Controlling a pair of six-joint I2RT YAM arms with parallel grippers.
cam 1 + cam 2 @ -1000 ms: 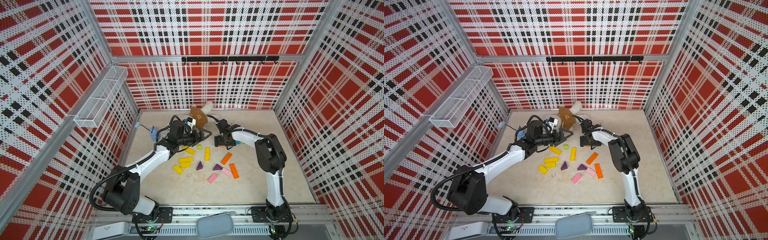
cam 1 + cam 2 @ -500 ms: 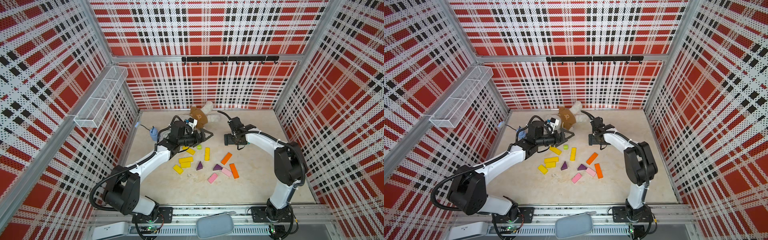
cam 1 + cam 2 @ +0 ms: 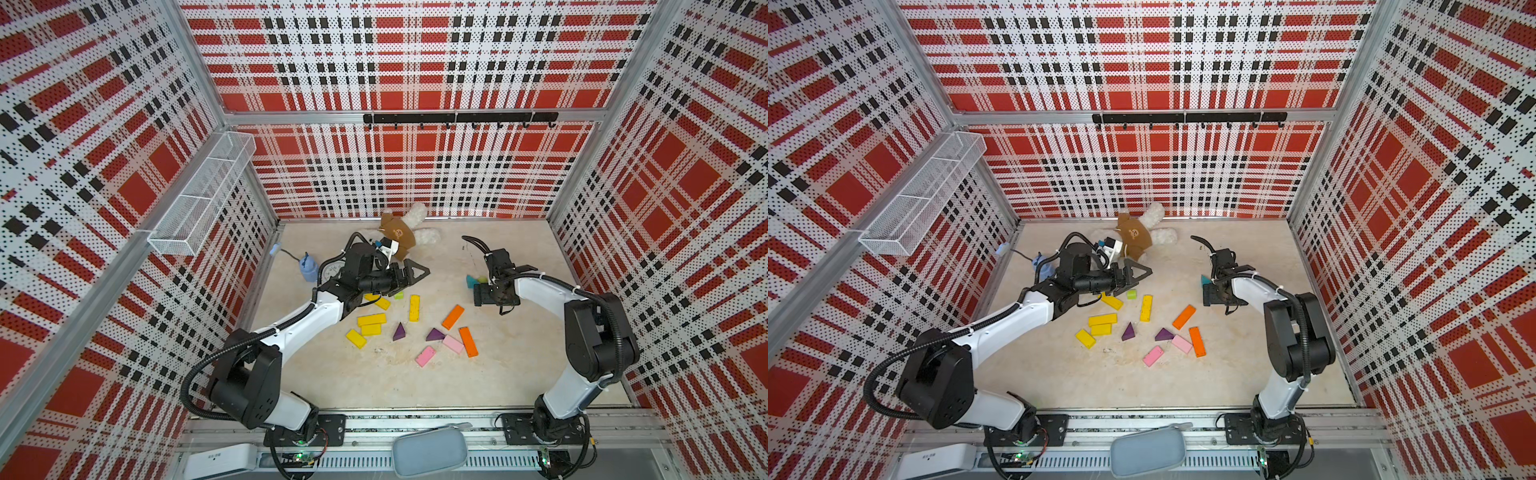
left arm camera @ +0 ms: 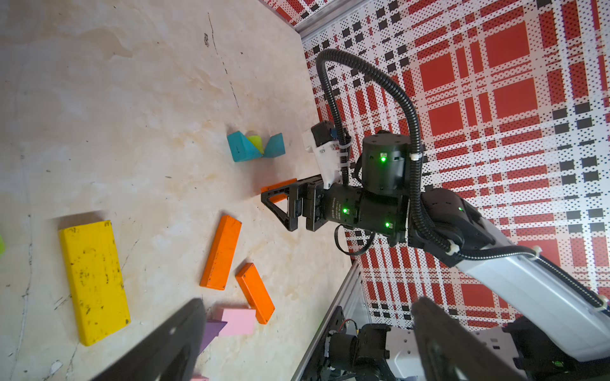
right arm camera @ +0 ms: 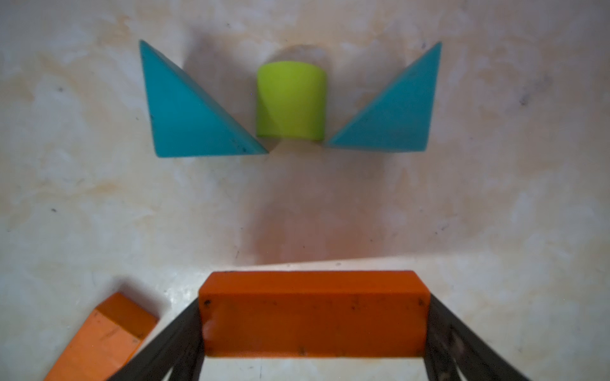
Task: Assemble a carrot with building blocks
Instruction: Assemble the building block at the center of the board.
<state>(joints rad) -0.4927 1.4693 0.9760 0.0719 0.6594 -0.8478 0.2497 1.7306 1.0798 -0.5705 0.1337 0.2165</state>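
Beyond the right fingers (image 5: 455,343), clamping an orange block (image 5: 313,313) crosswise by its ends, sits a green cylinder (image 5: 290,99) between teal triangles (image 5: 188,115); left fingers (image 4: 158,349) wide.

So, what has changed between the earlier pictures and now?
The right pincer, gripping an orange rectangular block, swung to the robot's right, away from the scattered blocks, toward the two teal triangular blocks and lime-green cylinder. The left pincer hardly moved; the loose pieces stayed put.

top views: high, whole scene | wrists: close, share teal blocks (image 4: 242,148)
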